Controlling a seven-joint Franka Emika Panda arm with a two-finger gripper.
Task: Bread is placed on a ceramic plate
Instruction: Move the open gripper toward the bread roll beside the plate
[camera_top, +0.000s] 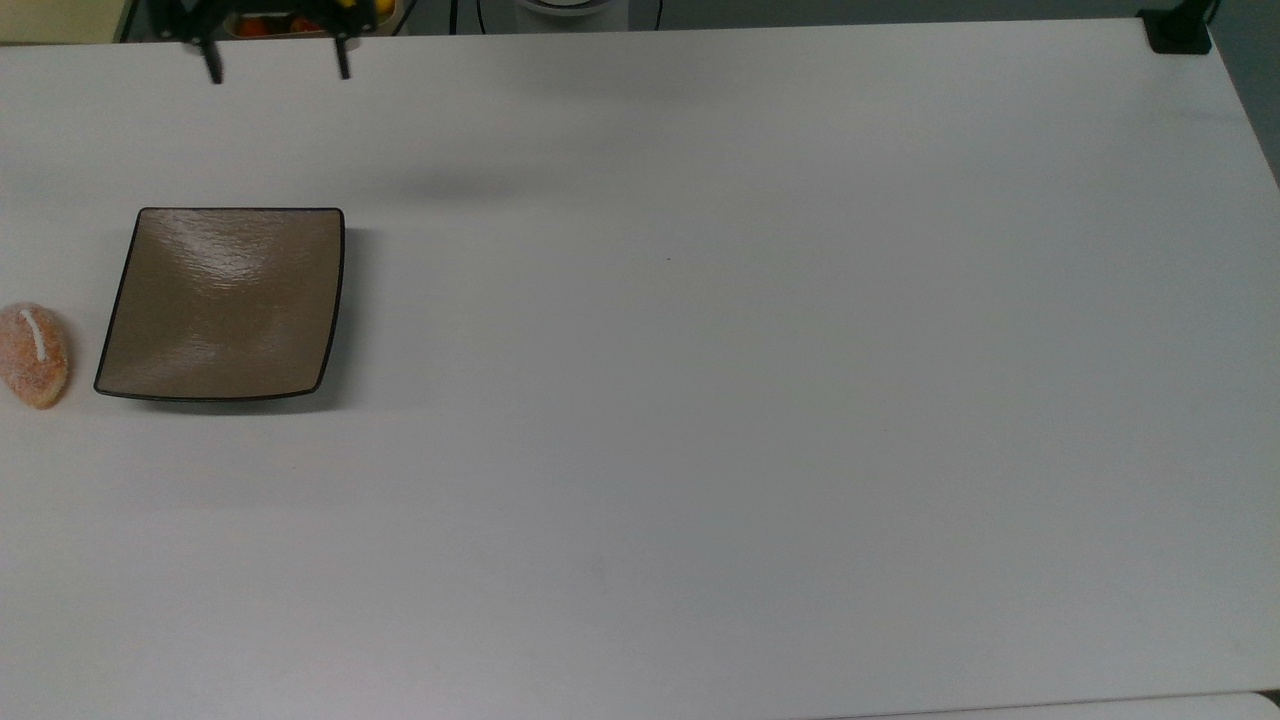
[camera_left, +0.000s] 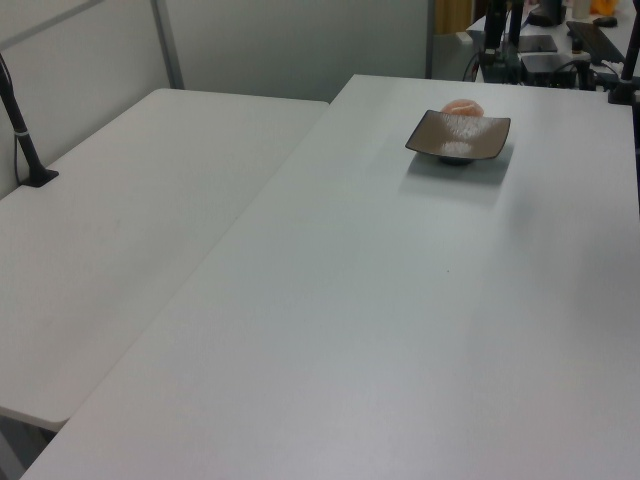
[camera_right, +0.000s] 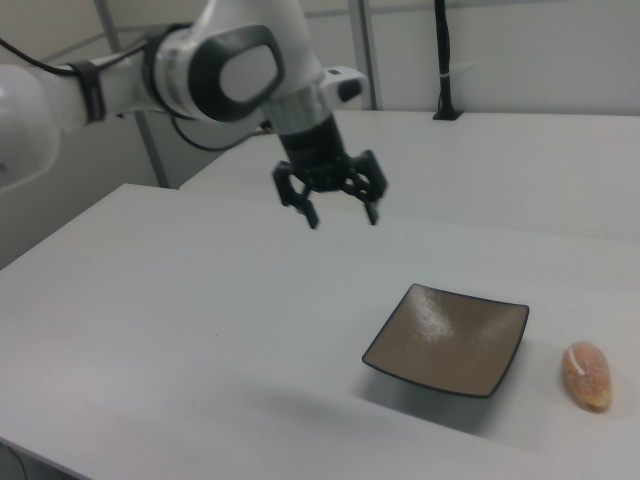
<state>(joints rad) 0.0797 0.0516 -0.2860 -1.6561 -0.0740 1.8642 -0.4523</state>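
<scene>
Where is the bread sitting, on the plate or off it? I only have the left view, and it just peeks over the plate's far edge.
Observer: Off it. In the top view the bread lies on the table, apart from the ceramic plate, on the top view's left of it.
Operator: And is the gripper open?
Observer: Yes. In the right view the gripper hangs open and empty above the table, toward the right view's left of the plate.

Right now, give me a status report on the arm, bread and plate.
Gripper open, jaws empty, in the air short of the plate. Bread on the table beside the plate, not on it. Nothing between them.
</scene>
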